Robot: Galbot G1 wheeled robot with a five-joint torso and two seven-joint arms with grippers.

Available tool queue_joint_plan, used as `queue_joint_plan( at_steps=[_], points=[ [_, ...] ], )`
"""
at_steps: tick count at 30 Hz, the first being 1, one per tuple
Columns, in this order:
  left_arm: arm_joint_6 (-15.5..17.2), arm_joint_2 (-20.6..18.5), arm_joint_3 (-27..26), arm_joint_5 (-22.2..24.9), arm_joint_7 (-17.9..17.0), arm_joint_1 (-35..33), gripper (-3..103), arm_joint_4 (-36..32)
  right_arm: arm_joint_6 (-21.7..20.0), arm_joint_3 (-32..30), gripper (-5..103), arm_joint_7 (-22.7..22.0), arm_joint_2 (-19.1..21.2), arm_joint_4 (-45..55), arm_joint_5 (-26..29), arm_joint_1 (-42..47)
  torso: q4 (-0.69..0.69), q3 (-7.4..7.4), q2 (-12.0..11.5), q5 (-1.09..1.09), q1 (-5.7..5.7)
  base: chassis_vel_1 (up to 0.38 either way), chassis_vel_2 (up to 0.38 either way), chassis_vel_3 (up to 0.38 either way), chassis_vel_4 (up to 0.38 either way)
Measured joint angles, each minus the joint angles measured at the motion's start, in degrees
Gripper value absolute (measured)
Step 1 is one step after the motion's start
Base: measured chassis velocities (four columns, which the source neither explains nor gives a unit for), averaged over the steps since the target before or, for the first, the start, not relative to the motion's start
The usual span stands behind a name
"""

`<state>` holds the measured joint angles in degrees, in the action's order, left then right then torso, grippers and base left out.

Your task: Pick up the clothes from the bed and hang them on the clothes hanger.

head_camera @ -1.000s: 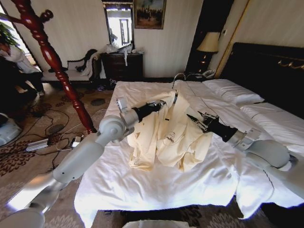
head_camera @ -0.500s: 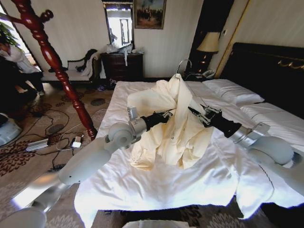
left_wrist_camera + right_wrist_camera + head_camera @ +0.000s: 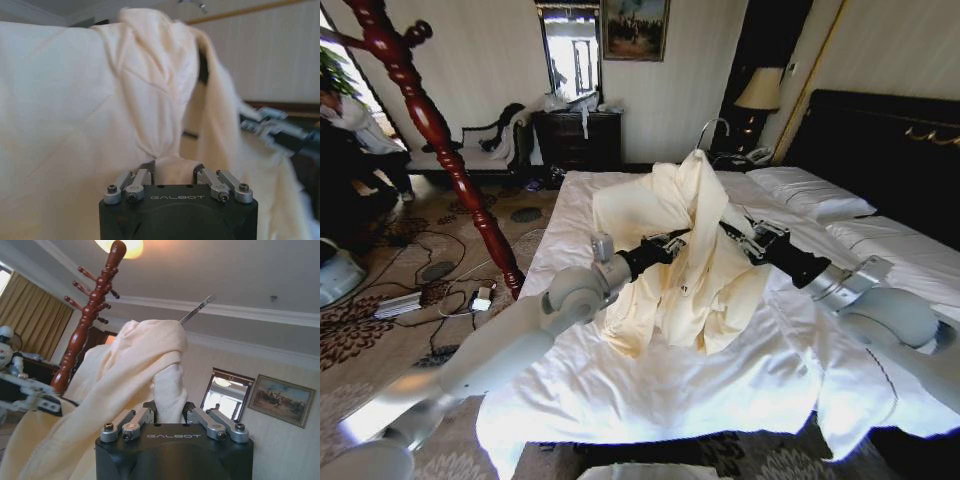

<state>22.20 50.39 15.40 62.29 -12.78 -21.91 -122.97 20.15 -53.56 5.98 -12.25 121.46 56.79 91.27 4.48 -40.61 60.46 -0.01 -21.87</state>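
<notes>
The cream clothes (image 3: 695, 270) hang in a bunched peak above the white bed (image 3: 620, 390), with the lower folds still resting on the duvet. The silver hook of the clothes hanger (image 3: 708, 130) sticks out of the top of the peak; the rest of the hanger is covered by fabric. On the garment's left side my left gripper (image 3: 676, 241) is opening around a gathered fold (image 3: 172, 170). My right gripper (image 3: 730, 231) holds the right side, shut on another fold (image 3: 170, 390). The hook (image 3: 197, 310) shows above that fold.
A tall red wooden coat stand (image 3: 430, 130) rises from the floor left of the bed, with cables (image 3: 420, 295) around its foot. White pillows (image 3: 810, 190) and a dark headboard (image 3: 880, 140) lie to the right. A dresser (image 3: 580, 135) and a lamp (image 3: 760, 90) stand at the far wall.
My right gripper has risen with the garment, pulling it from a flat heap into a tall peak. The hanger's hook has come up with it.
</notes>
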Motion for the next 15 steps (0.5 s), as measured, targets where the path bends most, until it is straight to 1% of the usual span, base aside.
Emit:
queue_joint_plan(
  at_steps=[1,2,3,4,5,6,8,9,10,11,12,13,15],
  points=[
    [0.00,0.00,0.00,0.00,0.00,0.00,39,0.00,0.00,0.00,22,0.00,0.00,0.00,0.00,0.00,0.00,0.00,0.00,0.00,0.00,0.000,0.000,0.000,0.000],
    [0.97,-1.12,-0.81,-0.48,-0.71,-0.67,44,-0.56,0.12,-0.03,22,0.04,-0.05,-0.22,0.37,-0.10,-0.01,0.00,0.00,0.01,0.00,0.000,0.000,0.000,0.000],
    [2.30,-3.14,-2.38,-1.24,-1.47,-2.02,44,-1.57,0.41,-0.10,22,0.40,-0.11,-0.63,0.81,-0.30,-0.02,-0.01,-0.01,0.00,0.00,0.000,0.000,0.000,0.000],
    [3.43,-6.18,-5.61,-2.62,-2.03,-4.61,55,-3.20,0.85,-0.26,22,1.55,-0.18,-1.49,1.26,-0.66,-0.03,0.00,0.00,0.00,0.00,0.000,0.000,0.000,0.000],
    [3.97,-8.16,-8.25,-3.52,-2.16,-7.08,55,-4.26,1.09,-0.34,22,2.34,-0.22,-1.98,1.56,-0.89,-0.03,0.00,0.00,0.00,0.00,0.000,0.000,0.000,0.000],
    [3.97,-8.16,-8.25,-3.52,-2.16,-7.08,55,-4.26,1.09,-0.34,22,2.34,-0.22,-1.98,1.56,-0.89,-0.03,0.00,0.00,0.00,0.00,0.000,0.000,0.000,0.000],
    [4.06,-10.43,-12.24,-4.09,-2.09,-10.34,66,-5.79,1.34,-0.57,22,3.14,-0.25,-2.58,2.01,-1.19,-0.04,0.00,0.00,-0.02,0.00,0.000,0.000,0.000,0.000],
    [3.10,-12.39,-15.91,-3.67,-1.86,-12.98,72,-7.64,1.50,-0.72,22,3.82,-0.25,-3.00,2.14,-1.29,-0.04,0.00,0.00,-0.02,0.00,0.000,0.000,0.000,0.000],
    [2.28,-13.14,-17.47,-3.43,-1.59,-13.83,77,-8.36,1.61,-0.75,22,4.22,-0.22,-3.22,2.06,-1.26,-0.03,0.00,0.00,-0.02,0.00,0.000,0.000,0.000,0.000],
    [2.28,-13.14,-17.47,-3.43,-1.59,-13.83,77,-8.36,1.61,-0.75,22,4.22,-0.22,-3.22,2.06,-1.26,-0.03,0.00,0.00,-0.02,0.00,0.000,0.000,0.000,0.000],
    [0.65,-14.16,-19.37,-3.05,-1.09,-14.44,82,-9.24,1.77,-0.77,22,4.81,-0.03,-3.52,1.61,-1.05,-0.02,0.00,0.00,-0.01,0.00,0.000,0.000,0.000,0.000],
    [-0.15,-14.63,-20.10,-2.88,-0.91,-14.52,82,-9.59,1.84,-0.76,22,5.11,0.08,-3.67,1.28,-0.93,-0.01,0.00,0.00,0.00,0.00,0.000,0.000,0.000,0.000],
    [-2.51,-16.26,-21.78,-3.12,0.13,-14.16,93,-10.32,2.35,-0.74,22,6.79,0.67,-4.52,-0.35,-0.55,0.00,0.00,0.00,0.00,0.00,0.000,0.000,0.000,0.000]
  ],
)
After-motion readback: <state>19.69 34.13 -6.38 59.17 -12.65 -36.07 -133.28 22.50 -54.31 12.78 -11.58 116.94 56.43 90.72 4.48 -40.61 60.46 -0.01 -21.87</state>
